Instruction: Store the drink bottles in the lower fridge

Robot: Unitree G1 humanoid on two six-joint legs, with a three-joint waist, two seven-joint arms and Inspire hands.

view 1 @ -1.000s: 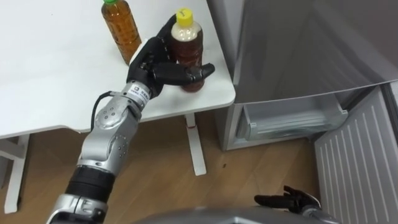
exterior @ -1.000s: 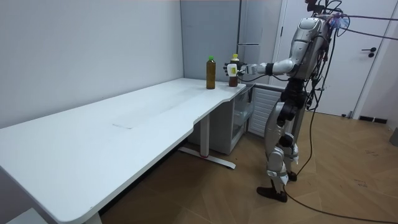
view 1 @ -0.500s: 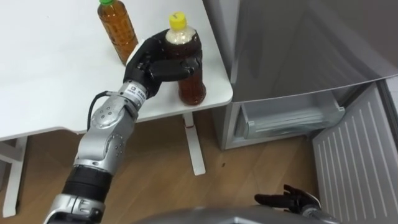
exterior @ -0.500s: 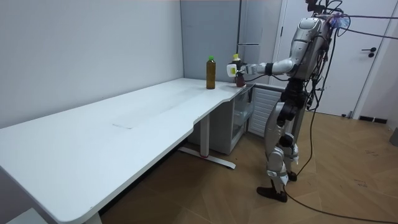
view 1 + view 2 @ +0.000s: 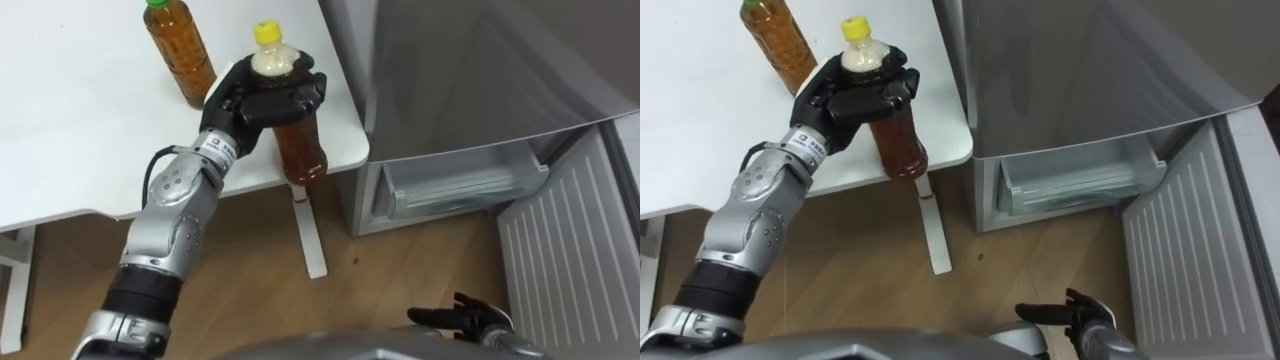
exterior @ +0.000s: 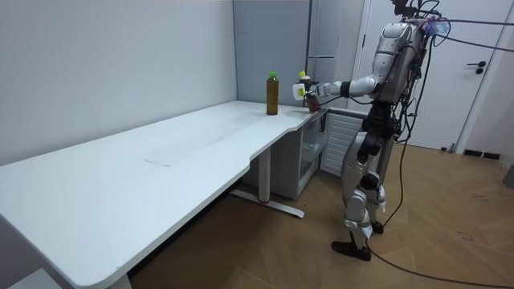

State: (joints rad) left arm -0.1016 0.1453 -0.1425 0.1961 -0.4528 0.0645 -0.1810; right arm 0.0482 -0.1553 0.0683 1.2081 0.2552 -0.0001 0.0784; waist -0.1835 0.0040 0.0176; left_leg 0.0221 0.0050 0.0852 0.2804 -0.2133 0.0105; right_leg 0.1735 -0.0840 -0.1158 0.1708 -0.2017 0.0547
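1. Nearby, the right hand hangs low by the robot's body, its fingers loosely straight and holding nothing. It sits close to the open fridge door, so a turn of the body toward the fridge could knock it against the door's edge.
2. The yellow-capped bottle is still at the table, its base right at the edge near the corner. Any slip here could land it on the table's edge, where it may wobble or tip off.
3. The left hand has its fingers curled round the bottle's shoulder, just under the cap, while the long lower body hangs free. A grip that high on what looks like a full bottle may let it swing, or slide down through the fingers, if the arm moves sharply.
4. The bottle's base appears close to the table's corner. A sideways sweep toward the fridge without more clearance could clip that edge and twist the bottle in the grasp.
5. The lower fridge compartment stands open, well below table height. Reaching it likely calls for a deep bend, and its tray looks shallow, so the bottle may catch on the rim or fail to stand upright inside.
6. Farthest off, the green-capped bottle stands upright on the table, just beside the left hand. A careless pull-back of the wrist could tip it over.
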